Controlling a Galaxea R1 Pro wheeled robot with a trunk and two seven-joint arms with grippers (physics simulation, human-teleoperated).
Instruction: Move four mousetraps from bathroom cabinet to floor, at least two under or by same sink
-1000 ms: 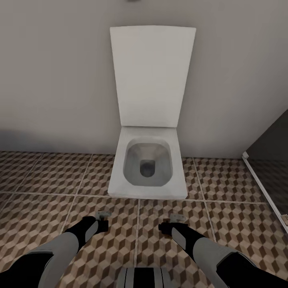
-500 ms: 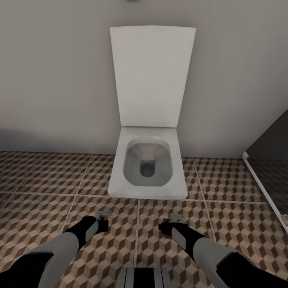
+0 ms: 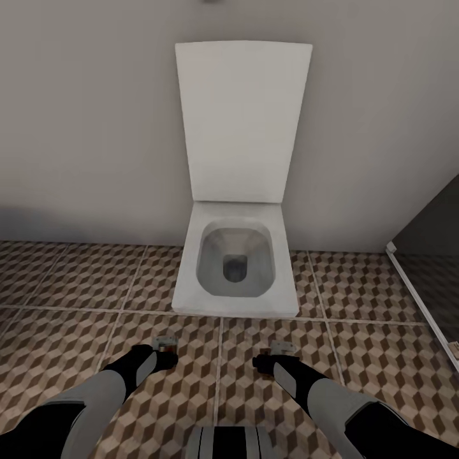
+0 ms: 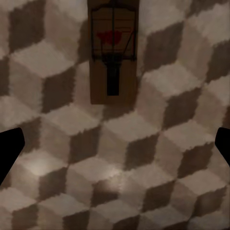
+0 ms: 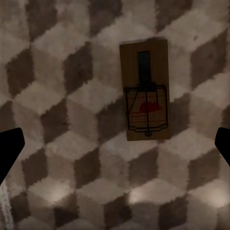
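Two mousetraps lie flat on the cube-pattern bathroom floor (image 3: 76, 280) in front of the toilet. One mousetrap (image 3: 167, 343) (image 4: 113, 52) lies just beyond my left gripper (image 3: 164, 358) (image 4: 115, 153). The other mousetrap (image 3: 280, 347) (image 5: 144, 91) lies just beyond my right gripper (image 3: 262, 362) (image 5: 115, 148). Both traps are brown wood with wire parts and a red mark. Each gripper hangs open above the tiles, its dark fingertips (image 4: 9, 148) (image 5: 9, 148) spread wide with nothing between them. The cabinet and the sink are out of view.
A white toilet (image 3: 236, 268) with its lid raised stands against the grey wall straight ahead. At the right, a white rail (image 3: 414, 293) edges the darker shower stall (image 3: 433, 255). Tiled floor stretches to the left and right of the toilet.
My left gripper has stayed in the same place near its trap. Everything else stands as before.
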